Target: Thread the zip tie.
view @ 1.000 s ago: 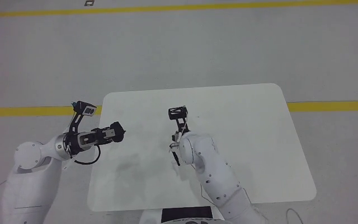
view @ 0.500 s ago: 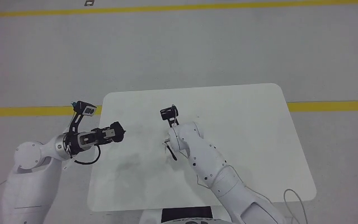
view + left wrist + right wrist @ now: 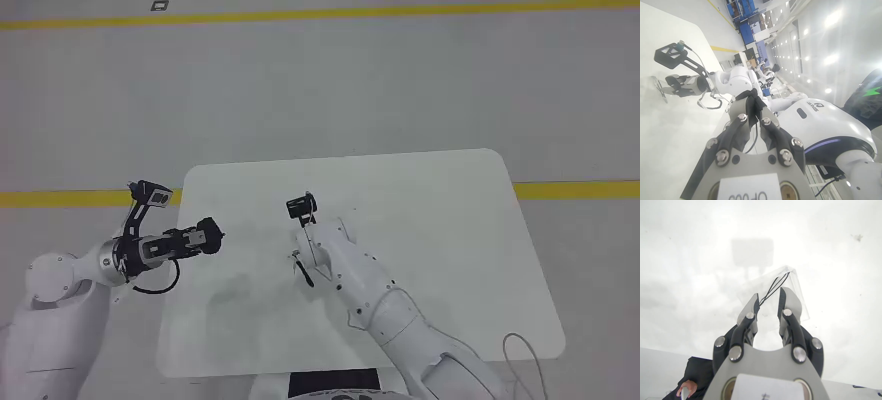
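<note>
White counter point(image 3: 450, 250): our right gripper point(image 3: 769, 292), wide, over the clear zip tie packet point(image 3: 761, 281); left gripper point(image 3: 751, 113) pinching black strip point(image 3: 752, 98); slick packet may slip.

I'm looking down on a white, round-cornered tabletop point(image 3: 450, 250) standing on a pale grey floor point(image 3: 400, 90) crossed by two yellow lines point(image 3: 300, 14). Farther off I see blue partitions point(image 3: 747, 32) under bright ceiling lights point(image 3: 831, 56).
</note>
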Controlling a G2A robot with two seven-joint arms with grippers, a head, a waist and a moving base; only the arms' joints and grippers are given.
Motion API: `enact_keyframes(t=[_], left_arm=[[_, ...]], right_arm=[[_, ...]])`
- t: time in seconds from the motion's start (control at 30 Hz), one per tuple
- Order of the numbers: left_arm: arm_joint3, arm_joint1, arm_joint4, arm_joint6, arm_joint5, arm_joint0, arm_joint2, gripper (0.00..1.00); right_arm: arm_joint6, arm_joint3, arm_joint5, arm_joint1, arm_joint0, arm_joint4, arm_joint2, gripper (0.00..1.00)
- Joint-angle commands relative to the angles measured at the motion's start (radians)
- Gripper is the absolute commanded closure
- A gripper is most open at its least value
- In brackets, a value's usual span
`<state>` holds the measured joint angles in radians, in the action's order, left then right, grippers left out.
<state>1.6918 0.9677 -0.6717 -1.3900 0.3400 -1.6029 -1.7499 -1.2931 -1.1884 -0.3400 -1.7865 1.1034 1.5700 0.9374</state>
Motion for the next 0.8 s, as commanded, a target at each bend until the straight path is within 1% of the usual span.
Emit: enact_keyframes(t=[0.0, 0.17, 0.23, 0.3, 0.4, 0.77], left_arm=[[0.000, 0.000, 0.000, 0.000, 0.000, 0.000, 0.000, 1.00], [0.000, 0.000, 0.000, 0.000, 0.000, 0.000, 0.000, 1.00], [0.000, 0.000, 0.000, 0.000, 0.000, 0.000, 0.000, 1.00], [0.000, 0.000, 0.000, 0.000, 0.000, 0.000, 0.000, 1.00], [0.000, 0.000, 0.000, 0.000, 0.000, 0.000, 0.000, 1.00], [0.000, 0.000, 0.000, 0.000, 0.000, 0.000, 0.000, 1.00]], right_arm=[[0.005, 0.013, 0.000, -0.006, -0.001, 0.000, 0.004, 0.75], [0.018, 0.044, 0.000, -0.020, -0.009, 0.000, 0.010, 0.82], [0.021, 0.056, 0.000, -0.024, -0.012, 0.000, 0.011, 0.83], [0.025, 0.067, 0.000, -0.028, -0.015, 0.000, 0.013, 0.88], [0.030, 0.079, 0.000, -0.033, -0.018, 0.000, 0.018, 0.91], [0.042, 0.119, 0.000, -0.046, -0.026, 0.000, 0.038, 0.92]])
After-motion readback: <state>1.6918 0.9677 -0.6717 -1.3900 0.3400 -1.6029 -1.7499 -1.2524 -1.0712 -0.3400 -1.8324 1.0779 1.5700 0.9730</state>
